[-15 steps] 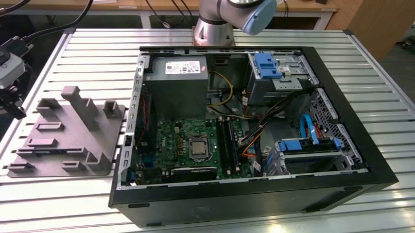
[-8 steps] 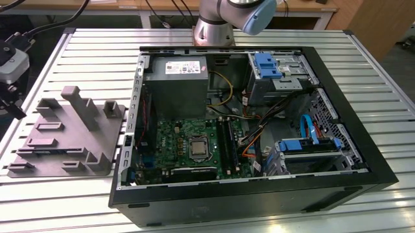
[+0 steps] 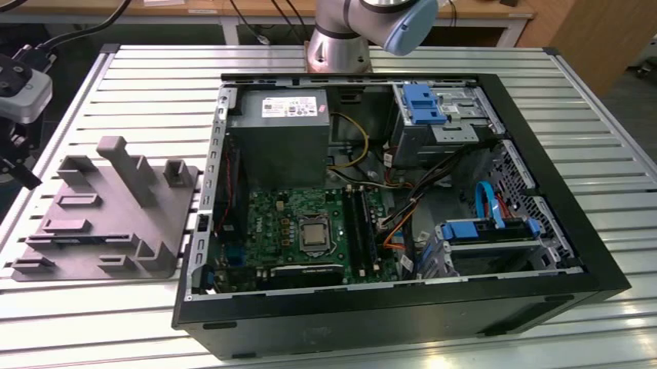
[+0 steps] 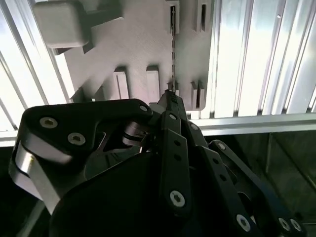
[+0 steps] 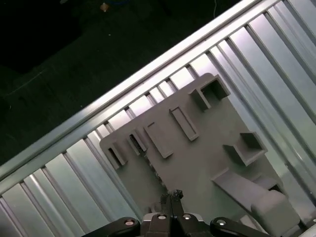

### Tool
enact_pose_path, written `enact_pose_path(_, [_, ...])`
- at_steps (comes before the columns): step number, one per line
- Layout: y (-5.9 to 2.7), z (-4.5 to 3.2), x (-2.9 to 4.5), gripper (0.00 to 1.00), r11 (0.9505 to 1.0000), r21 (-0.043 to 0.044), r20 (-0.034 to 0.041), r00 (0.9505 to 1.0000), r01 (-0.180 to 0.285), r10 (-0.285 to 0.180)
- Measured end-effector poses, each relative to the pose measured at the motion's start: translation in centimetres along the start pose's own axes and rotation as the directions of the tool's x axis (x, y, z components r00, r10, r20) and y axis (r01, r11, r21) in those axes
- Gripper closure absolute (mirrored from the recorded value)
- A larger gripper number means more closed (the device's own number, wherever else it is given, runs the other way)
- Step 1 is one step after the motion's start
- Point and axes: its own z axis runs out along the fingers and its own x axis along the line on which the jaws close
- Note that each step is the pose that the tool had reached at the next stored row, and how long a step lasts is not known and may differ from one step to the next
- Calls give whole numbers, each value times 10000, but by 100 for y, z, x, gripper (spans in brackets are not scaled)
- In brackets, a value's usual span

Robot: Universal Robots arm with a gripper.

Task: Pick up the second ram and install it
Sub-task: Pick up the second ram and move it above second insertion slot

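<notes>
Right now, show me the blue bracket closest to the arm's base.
The blue bracket at the case's end next to the arm's base; the other blue bracket sits toward the opposite end.

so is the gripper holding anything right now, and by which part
Nothing: the second ram, edge-on, only seems to run right up to the gripper, which is shut and empty.

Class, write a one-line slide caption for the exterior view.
Open computer case on a slatted metal table, grey fixture tray beside it.
</notes>
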Motion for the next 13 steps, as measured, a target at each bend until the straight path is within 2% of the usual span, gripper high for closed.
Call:
enact_pose_path(3, [0,4,0,90,9986,-14,-21,9986,537,-537])
enact_pose_path(6, [0,10,0,90,9940,-30,-42,9940,1091,-1091])
enact_pose_path(10, [-1,22,1,90,9836,-51,-66,9836,1802,-1803])
enact_pose_path(13, [-1,32,1,90,9722,-69,-84,9722,2340,-2340])
